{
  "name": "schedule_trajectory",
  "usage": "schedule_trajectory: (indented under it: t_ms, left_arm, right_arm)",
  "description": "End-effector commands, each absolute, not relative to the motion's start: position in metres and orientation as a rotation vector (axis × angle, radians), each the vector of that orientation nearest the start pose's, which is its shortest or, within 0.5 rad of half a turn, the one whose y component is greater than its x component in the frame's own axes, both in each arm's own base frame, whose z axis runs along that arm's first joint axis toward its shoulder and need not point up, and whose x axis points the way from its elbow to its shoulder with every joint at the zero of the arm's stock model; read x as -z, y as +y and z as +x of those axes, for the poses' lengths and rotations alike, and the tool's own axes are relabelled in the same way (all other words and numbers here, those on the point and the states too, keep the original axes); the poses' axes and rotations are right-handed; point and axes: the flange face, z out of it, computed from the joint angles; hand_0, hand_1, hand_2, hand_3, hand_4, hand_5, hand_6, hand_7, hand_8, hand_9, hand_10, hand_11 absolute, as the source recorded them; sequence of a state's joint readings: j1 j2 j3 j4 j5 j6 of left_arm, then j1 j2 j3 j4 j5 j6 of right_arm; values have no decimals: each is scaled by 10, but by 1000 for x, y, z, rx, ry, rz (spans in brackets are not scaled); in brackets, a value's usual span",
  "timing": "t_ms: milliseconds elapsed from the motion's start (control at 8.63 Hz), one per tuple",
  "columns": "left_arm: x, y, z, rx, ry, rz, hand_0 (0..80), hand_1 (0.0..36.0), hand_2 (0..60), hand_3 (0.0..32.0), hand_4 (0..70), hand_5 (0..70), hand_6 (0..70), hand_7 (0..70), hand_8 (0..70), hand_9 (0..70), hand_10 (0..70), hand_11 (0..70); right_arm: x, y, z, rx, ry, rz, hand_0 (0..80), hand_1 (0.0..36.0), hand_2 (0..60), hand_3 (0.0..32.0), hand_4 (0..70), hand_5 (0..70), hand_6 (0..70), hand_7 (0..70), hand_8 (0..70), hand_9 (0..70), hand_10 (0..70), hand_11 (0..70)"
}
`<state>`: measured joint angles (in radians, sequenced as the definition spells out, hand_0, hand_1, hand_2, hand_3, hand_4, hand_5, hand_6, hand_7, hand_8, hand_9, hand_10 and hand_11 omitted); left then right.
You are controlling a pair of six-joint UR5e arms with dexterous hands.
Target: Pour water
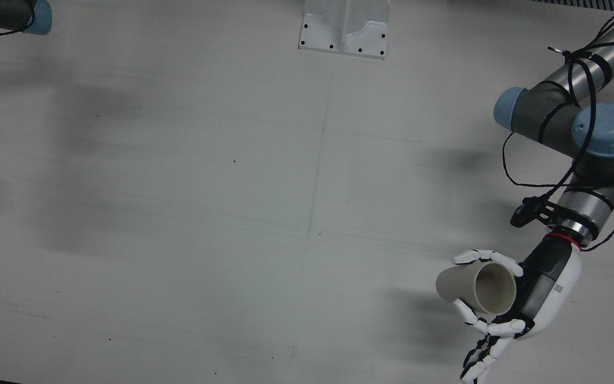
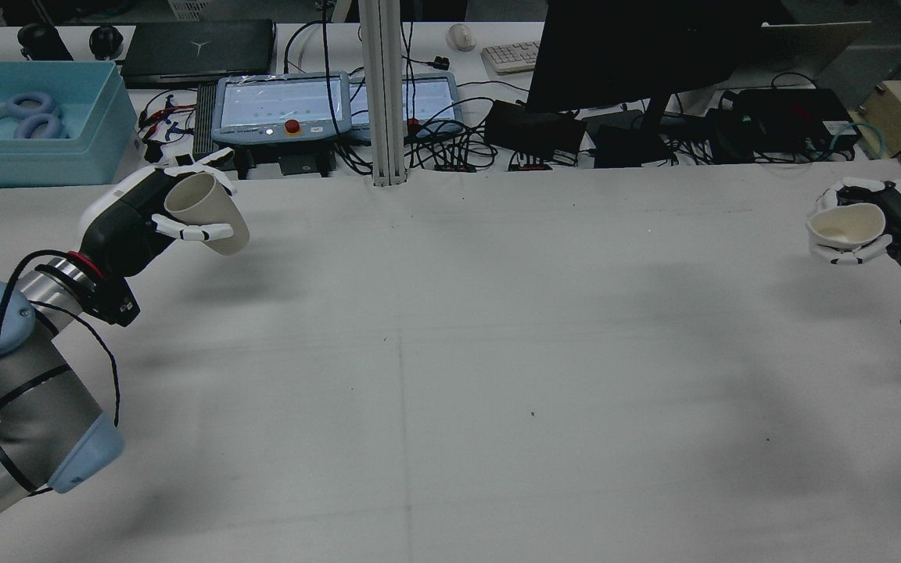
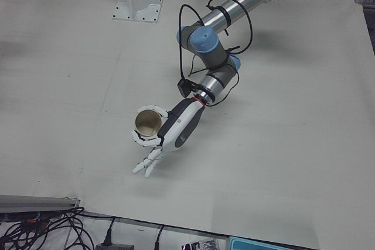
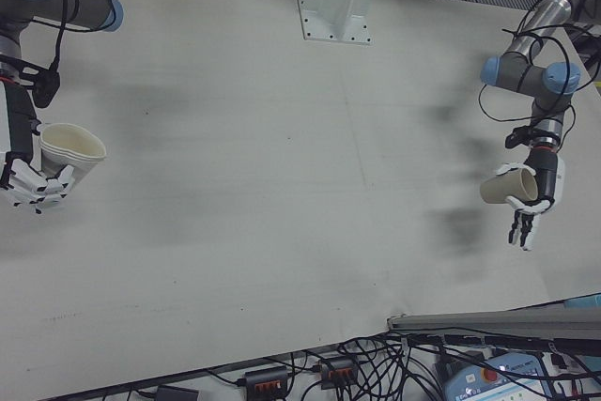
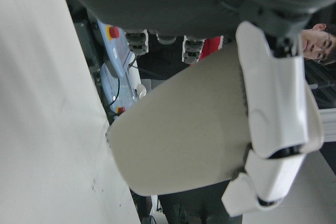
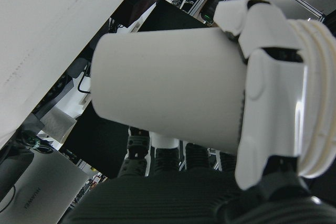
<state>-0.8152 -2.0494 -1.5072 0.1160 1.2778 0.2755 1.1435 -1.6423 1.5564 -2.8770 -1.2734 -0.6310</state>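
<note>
You had two cups off the counter, one in each hand, at opposite ends of the station. The beige paper cup [image 2: 208, 213] sat in your left hand [image 2: 141, 219], tilted slightly with its mouth turned back toward the arm and its base pointing down over the white counter [image 2: 450, 352]; in the front view the same cup [image 1: 477, 288] was held nearly upright, its pale inside open to the camera. The white fingers [image 1: 491, 257] were wrapped round its wall near the rim, while the remaining ones hung straight and free below it [image 1: 480, 362]. The off-white paper cup [image 2: 848, 222] was held tilted by your right hand [image 2: 881, 231], fingers [image 2: 849, 254] closed round its body below the rim; in the right-front view its rim looked slightly squeezed out of round [image 4: 70, 149]. I could not tell whether either cup held water. The two cups were well apart, with the whole bare middle of the counter between them. Beyond the far edge stood a light blue plastic bin [image 2: 32, 125] and two teach pendants [image 2: 333, 105].
</note>
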Motion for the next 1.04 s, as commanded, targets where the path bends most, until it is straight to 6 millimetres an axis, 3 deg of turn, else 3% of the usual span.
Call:
schedule_trajectory:
  t_ms: [0,116,348,579,695,811,927]
  left_arm:
    - [-402,-552,449,1483,2212,-375,606,360,600,0,690,700,53,98,4,7,40,79]
    - [-374,-539,474,1407,2218,-343,608,360,600,0,689,700,54,98,4,8,39,78]
    - [-316,-528,502,1250,2239,-176,624,360,600,0,685,700,47,96,3,8,34,73]
    - [-239,-520,524,1080,2292,-1,641,360,600,0,651,700,35,90,0,6,27,66]
    - [-212,-490,563,1015,2293,-30,644,360,600,0,641,700,34,89,0,6,25,62]
    - [-192,-473,591,970,2292,-28,641,360,600,0,659,700,47,95,1,8,28,67]
    - [-176,-478,607,960,2297,-21,635,360,600,0,678,700,57,100,3,10,33,73]
  right_arm:
    - [-629,-498,-10,2211,2741,-680,710,283,388,0,488,613,573,507,496,586,276,418]
    - [-618,-497,-10,2220,2739,-682,762,299,408,0,519,626,590,518,489,579,267,407]
    - [-616,-496,-9,2232,2733,-682,795,310,427,0,547,635,604,525,482,567,266,406]
    - [-606,-505,0,2234,2708,-711,800,312,426,0,562,636,611,527,480,562,268,408]
    - [-586,-516,-1,2252,2696,-716,800,323,439,0,592,653,621,538,475,553,264,404]
    - [-563,-523,-9,2269,2701,-713,800,331,445,0,596,656,619,537,470,545,260,399]
    - [-536,-527,-25,2266,2741,-721,800,334,443,0,584,655,613,530,466,538,255,392]
